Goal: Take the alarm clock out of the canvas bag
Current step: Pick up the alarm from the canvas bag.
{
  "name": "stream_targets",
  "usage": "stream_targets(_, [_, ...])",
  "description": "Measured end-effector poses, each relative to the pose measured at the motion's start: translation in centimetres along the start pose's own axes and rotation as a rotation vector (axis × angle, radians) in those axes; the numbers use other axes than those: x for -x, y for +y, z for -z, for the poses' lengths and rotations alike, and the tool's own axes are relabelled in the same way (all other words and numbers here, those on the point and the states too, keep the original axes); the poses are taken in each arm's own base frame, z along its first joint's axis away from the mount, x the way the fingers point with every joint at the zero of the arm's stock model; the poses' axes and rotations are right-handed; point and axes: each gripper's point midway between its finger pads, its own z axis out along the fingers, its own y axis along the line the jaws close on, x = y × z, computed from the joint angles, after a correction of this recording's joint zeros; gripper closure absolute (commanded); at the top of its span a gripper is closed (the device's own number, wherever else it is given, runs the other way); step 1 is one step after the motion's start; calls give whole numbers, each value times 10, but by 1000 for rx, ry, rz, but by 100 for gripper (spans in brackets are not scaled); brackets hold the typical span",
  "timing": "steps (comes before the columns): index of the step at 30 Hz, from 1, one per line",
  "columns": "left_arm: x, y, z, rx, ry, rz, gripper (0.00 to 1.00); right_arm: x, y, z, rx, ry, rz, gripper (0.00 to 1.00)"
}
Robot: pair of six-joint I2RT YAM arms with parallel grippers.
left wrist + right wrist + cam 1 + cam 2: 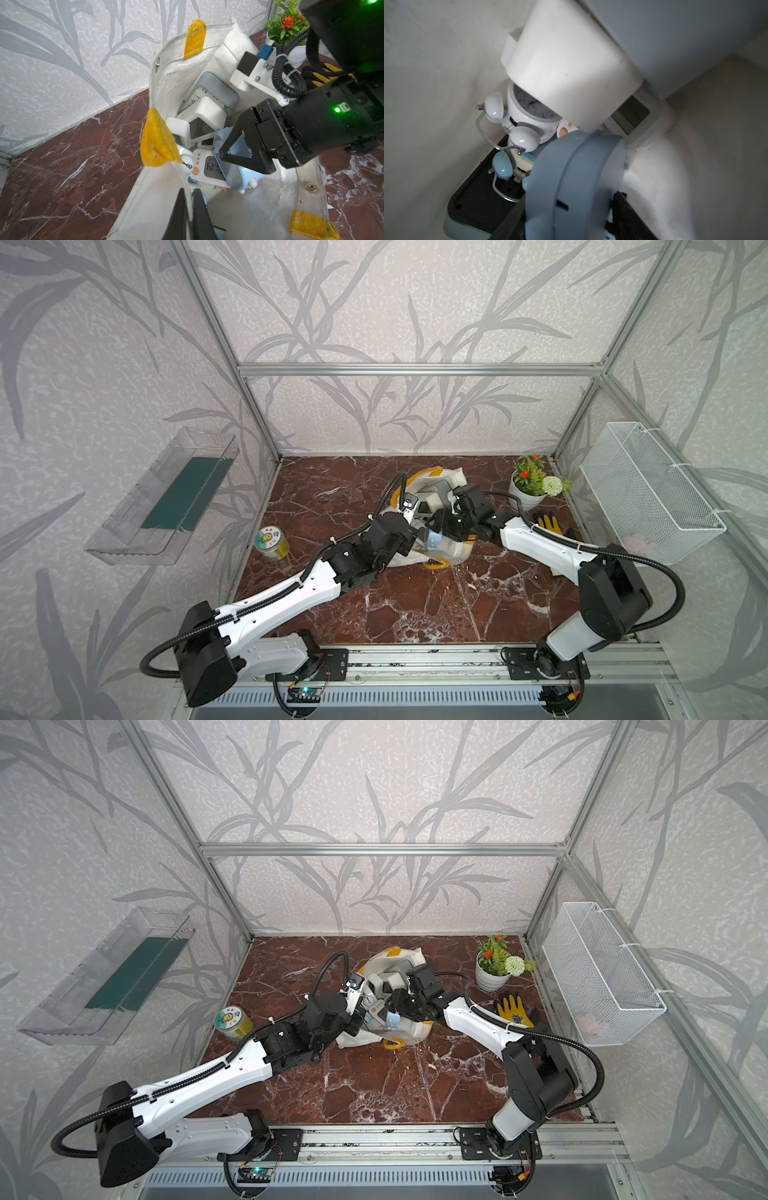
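Clock (239, 176) (blue) in bag (172, 83), in right gripper (566, 212)

Both top views look steeply down from high at the front, taking in the whole counter (415, 605) and the back wall (415, 414); the framing is nearly identical, offset sideways. The left wrist camera sits close over the canvas bag (176, 79), facing into its open mouth. The right wrist camera is inside the bag, hard against the light blue alarm clock (577, 176). All views share the bag.
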Motion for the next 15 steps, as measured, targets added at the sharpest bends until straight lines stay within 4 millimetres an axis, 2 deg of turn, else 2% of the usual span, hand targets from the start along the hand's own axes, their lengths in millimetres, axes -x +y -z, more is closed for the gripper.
stream_targets(7, [0,4,0,20,-4,10,100,3,0,7,29,-11,-5,76])
stream_targets(15, [-1,13,0,74,-3,28,100,7,13,21,76,-36,10,77])
